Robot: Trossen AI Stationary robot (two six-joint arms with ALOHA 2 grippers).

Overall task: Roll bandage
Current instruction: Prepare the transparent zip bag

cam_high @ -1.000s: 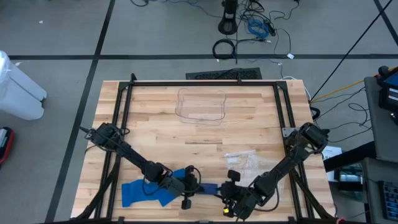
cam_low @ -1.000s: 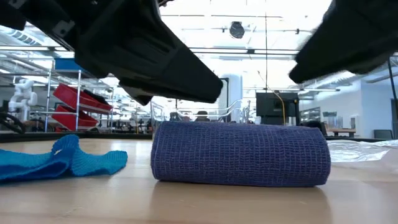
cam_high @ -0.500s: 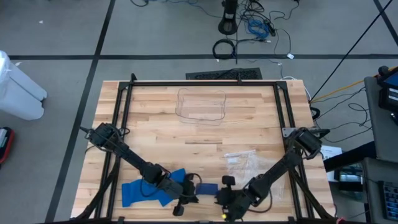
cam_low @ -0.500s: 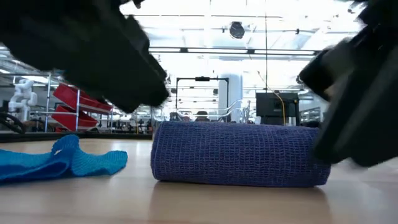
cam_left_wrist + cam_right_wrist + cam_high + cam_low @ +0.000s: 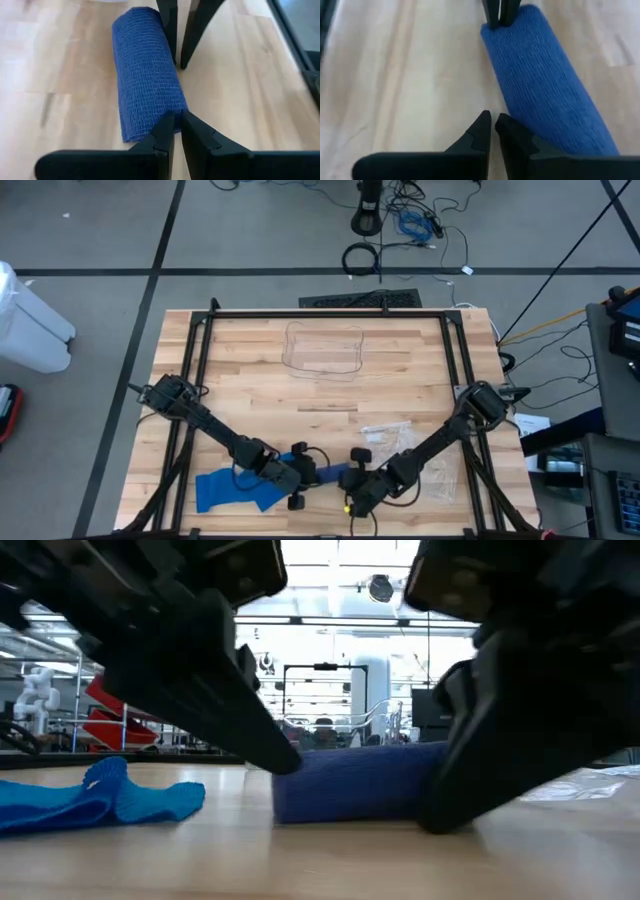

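Dark blue bandage roll [image 5: 328, 477] lies on tabletop [image 5: 330, 395], bottom centre of high view. Left gripper [image 5: 175, 125] and right gripper [image 5: 491, 124], jaws closed on nothing, bracket roll ends. I press evenly both ends, keep roll tight, avoid loose light-blue bandage [image 5: 228, 489] lower left.

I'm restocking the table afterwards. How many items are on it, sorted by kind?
Rolled dark blue bandage: 1
Loose light blue bandage: 1
Clear plastic wrapper: 1
Clear plastic tray: 1
Total: 4
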